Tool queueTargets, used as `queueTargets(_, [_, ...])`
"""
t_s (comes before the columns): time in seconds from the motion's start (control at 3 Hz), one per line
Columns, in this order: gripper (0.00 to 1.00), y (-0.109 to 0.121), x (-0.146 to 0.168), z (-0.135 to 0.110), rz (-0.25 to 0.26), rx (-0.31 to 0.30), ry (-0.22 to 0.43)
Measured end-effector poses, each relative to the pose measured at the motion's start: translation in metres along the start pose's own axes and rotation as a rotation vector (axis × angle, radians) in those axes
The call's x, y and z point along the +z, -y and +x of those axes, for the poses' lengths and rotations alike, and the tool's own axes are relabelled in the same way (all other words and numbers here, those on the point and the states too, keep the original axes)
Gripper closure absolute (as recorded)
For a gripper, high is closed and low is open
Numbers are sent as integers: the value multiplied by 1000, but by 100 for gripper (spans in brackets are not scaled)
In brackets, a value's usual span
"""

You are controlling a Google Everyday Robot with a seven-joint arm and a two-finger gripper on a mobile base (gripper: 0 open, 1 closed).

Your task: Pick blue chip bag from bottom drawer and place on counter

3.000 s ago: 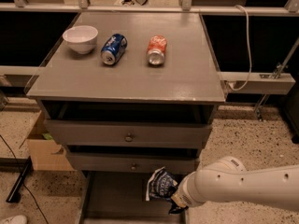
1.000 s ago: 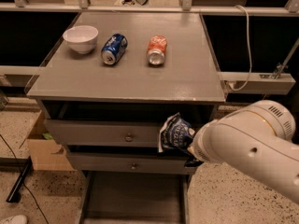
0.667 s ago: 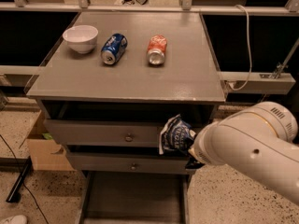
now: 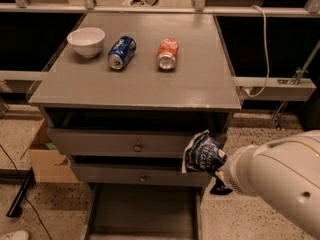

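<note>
The blue chip bag [image 4: 202,153], crinkled navy foil with white lettering, hangs in the air in front of the right end of the upper drawers, below the counter edge. My gripper [image 4: 217,171] is shut on its right side; the white arm [image 4: 275,176] comes in from the lower right and hides most of the gripper. The bottom drawer [image 4: 142,211] is pulled out at the foot of the cabinet and its tray shows nothing inside. The counter [image 4: 145,86] is the wide grey top above.
On the counter stand a white bowl [image 4: 86,40], a blue soda can [image 4: 121,52] lying on its side and an orange-red can [image 4: 167,53] lying beside it. A cardboard box [image 4: 47,156] sits on the floor left of the cabinet. A white cable [image 4: 262,49] hangs at right.
The arm has lifted the bag from low by the bottom drawer up to the level of the upper drawers. Over the last second it has moved a little to the right.
</note>
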State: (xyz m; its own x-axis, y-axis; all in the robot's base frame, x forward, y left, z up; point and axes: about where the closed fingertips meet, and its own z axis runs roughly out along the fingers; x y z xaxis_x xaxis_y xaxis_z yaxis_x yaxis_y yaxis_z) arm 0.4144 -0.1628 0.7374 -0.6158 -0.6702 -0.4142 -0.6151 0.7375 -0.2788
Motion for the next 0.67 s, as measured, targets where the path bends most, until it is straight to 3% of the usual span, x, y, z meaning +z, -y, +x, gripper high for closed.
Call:
queueTargets(0.33, [100,1,-5,2,11,2,2])
queueTargets(0.67, [100,15,-13,-24,13,-4,28])
